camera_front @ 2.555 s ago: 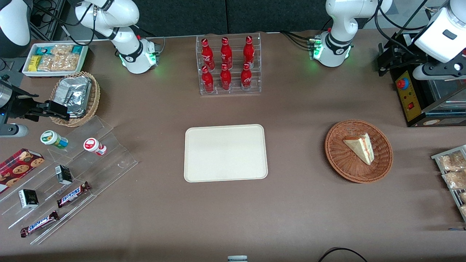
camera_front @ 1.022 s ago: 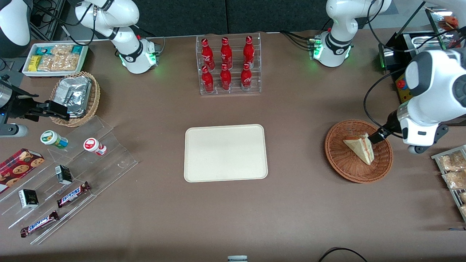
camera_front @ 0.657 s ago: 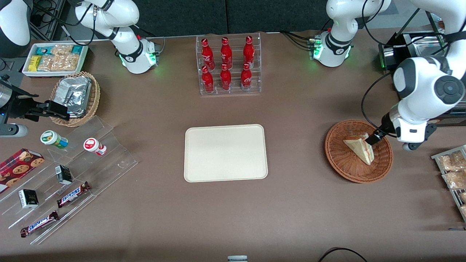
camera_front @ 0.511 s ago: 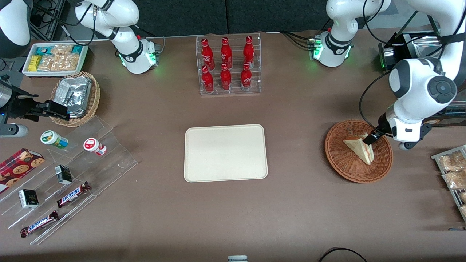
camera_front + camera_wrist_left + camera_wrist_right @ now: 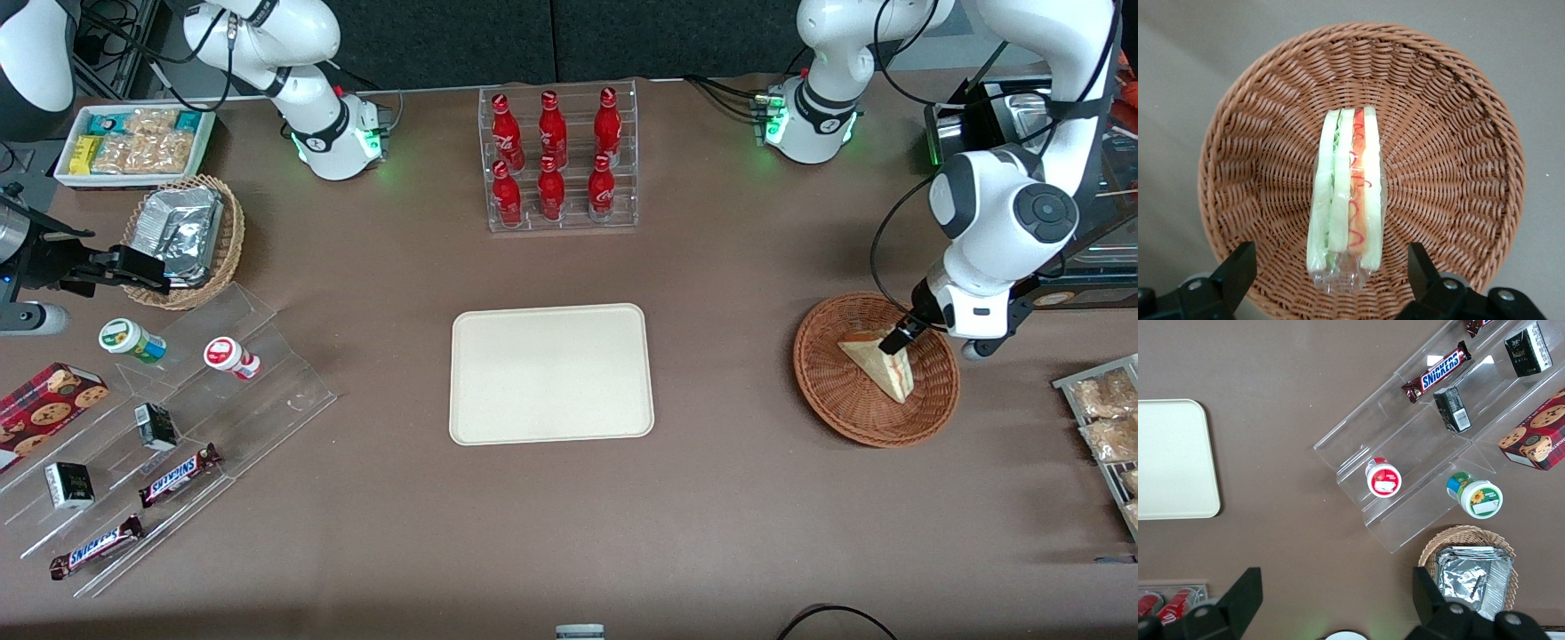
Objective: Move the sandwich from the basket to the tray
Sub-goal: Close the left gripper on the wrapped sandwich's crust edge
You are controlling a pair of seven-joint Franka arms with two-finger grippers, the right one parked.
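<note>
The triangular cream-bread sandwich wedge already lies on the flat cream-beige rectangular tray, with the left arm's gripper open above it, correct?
Not quite. The triangular cream-bread sandwich wedge lies in the round reddish-brown woven wicker basket, not on the flat cream-beige rectangular tray, which holds nothing. The rest stands: the left arm's gripper is open above it, its fingers either side. The left wrist view shows this.

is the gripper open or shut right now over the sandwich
Open. In the wrist view the gripper hangs above the sandwich in the basket, its fingers spread wide on either side, touching nothing.
</note>
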